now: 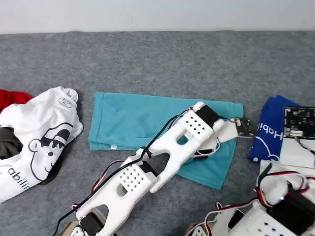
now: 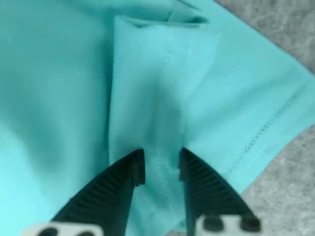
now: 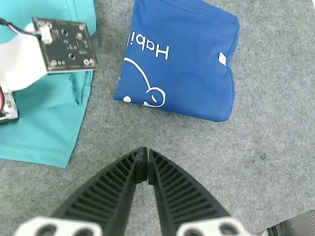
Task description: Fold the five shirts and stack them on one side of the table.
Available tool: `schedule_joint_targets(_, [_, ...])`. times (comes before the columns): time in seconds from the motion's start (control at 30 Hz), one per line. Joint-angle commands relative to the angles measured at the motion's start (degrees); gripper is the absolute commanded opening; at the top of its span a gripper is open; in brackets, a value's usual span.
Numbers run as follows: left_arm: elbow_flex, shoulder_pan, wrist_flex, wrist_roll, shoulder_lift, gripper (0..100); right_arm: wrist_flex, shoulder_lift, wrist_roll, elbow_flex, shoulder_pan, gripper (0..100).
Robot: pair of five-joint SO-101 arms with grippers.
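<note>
A teal shirt [image 1: 133, 120] lies spread flat in the middle of the grey table. My left arm [image 1: 172, 147] stretches across it to its right part. There my left gripper [image 2: 158, 168] is closing its black fingers around a raised fold of the teal shirt [image 2: 162, 98]. A folded blue shirt [image 1: 268, 129] with white print lies at the right. My right gripper [image 3: 144, 164] hangs shut and empty over bare table just in front of the blue shirt [image 3: 182, 64]. The teal shirt's hem [image 3: 44, 128] lies beside it.
A crumpled white shirt [image 1: 42, 130] with a dark print lies at the left, over a dark garment [image 1: 7, 142]; a red one [image 1: 12, 98] is behind it. The left arm's camera board [image 3: 64, 44] hangs near the blue shirt. Bare table [image 1: 172, 59] spans the back.
</note>
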Motion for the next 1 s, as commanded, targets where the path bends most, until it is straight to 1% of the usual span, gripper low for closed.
schedule_joint_targets(0.0, [-5.41, -0.26, 1.58, 0.62, -0.97, 5, 2.07, -0.22, -0.35, -0.35, 0.84, 1.3])
schedule_joint_targets(0.27, [-6.11, -0.35, 1.67, 0.62, -2.73, 1, 2.07, -0.22, -0.35, -0.44, 0.84, 1.2])
schedule_joint_targets(0.57, [-4.7, -3.43, 1.58, -0.79, -5.01, 1, 2.07, -0.22, -0.35, -0.26, 0.84, 1.2])
schedule_joint_targets(0.6, [-3.56, -3.43, 1.58, -0.88, -5.27, 3, 2.07, -0.22, -0.35, -0.26, 0.84, 1.2])
schedule_joint_targets(0.73, [0.48, -3.08, 1.67, -0.7, -5.36, 14, 1.98, -0.13, -0.35, -0.26, 0.84, 1.3])
schedule_joint_targets(0.97, [3.03, -3.87, 0.79, -1.14, -4.48, 15, 1.98, -0.13, -0.44, -0.26, 0.84, 1.3])
